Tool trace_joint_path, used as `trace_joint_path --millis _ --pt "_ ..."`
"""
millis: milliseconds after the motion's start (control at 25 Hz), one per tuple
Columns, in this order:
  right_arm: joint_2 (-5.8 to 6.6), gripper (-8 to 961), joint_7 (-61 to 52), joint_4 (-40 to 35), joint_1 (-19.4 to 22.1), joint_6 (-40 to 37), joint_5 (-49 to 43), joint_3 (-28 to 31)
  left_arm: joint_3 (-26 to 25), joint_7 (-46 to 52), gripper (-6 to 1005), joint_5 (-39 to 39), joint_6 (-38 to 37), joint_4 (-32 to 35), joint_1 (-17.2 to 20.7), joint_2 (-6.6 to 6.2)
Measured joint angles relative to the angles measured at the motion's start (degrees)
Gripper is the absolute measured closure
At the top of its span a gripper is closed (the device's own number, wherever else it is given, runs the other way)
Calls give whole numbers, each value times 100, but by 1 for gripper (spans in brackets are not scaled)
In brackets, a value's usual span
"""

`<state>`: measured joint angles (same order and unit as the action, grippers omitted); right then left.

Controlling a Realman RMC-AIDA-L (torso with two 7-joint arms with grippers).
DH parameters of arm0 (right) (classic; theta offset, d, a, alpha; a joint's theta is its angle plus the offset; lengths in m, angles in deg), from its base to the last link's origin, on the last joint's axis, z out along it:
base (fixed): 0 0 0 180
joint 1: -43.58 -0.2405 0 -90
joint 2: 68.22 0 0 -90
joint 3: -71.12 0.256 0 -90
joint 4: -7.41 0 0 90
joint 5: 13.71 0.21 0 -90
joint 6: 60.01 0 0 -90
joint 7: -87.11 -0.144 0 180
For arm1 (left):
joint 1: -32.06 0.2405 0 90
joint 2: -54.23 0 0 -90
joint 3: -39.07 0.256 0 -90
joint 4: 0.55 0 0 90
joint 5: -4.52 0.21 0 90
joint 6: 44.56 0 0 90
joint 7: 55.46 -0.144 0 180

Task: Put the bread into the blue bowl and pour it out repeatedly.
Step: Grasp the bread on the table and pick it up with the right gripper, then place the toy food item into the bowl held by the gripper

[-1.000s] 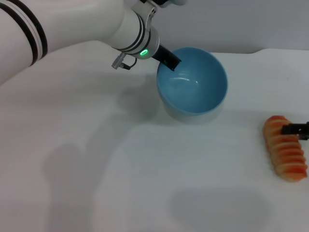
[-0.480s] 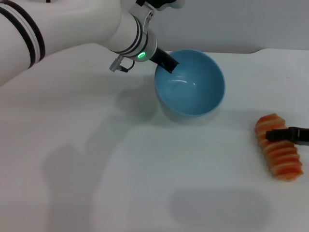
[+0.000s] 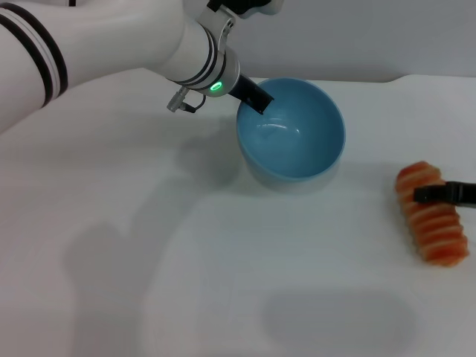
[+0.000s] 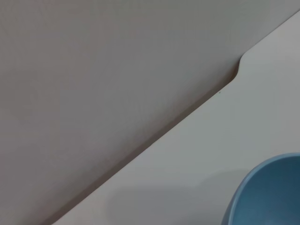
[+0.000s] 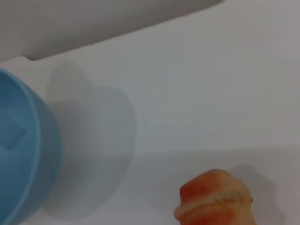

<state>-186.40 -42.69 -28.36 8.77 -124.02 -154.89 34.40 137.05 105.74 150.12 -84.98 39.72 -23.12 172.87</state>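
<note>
My left claw [image 3: 258, 97] clamps the bowl [image 3: 291, 130] rim (far-left side). My right claw [image 3: 439, 195] grips the bread [image 3: 431, 224], far right on the table [image 3: 149, 260].

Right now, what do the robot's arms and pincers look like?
The left arm is glossy white with black bands, a green light, a small grey cable loop and a black left pincer. Of the right pincer, only one black finger shows.

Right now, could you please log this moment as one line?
left gripper: holding blue bowl rim | right gripper: on bread | bowl: empty | bread: on table
</note>
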Motion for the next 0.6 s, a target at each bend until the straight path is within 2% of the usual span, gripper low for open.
trace_joint_path --millis 160,320,440,520,600 --pt "-2 495 428 -242 39 -384 599 5 0 6 1001 -12 -39 -1 0 0" --pt "-1 543 819 -947 192 -1063 1565 6 37 8 1000 -89 -186 30 -14 14" --pt "-4 574 1012 -1261 211 -1404 2213 3 330 8 1000 -435 -256 45 -64 23" --pt "-4 587 1265 -1259 131 -1545 2712 -66 555 8 1000 -672 -311 121 -98 22" --pt "-7 600 1355 -1204 93 -1573 2826 -130 682 8 1000 -760 -346 209 -109 23"
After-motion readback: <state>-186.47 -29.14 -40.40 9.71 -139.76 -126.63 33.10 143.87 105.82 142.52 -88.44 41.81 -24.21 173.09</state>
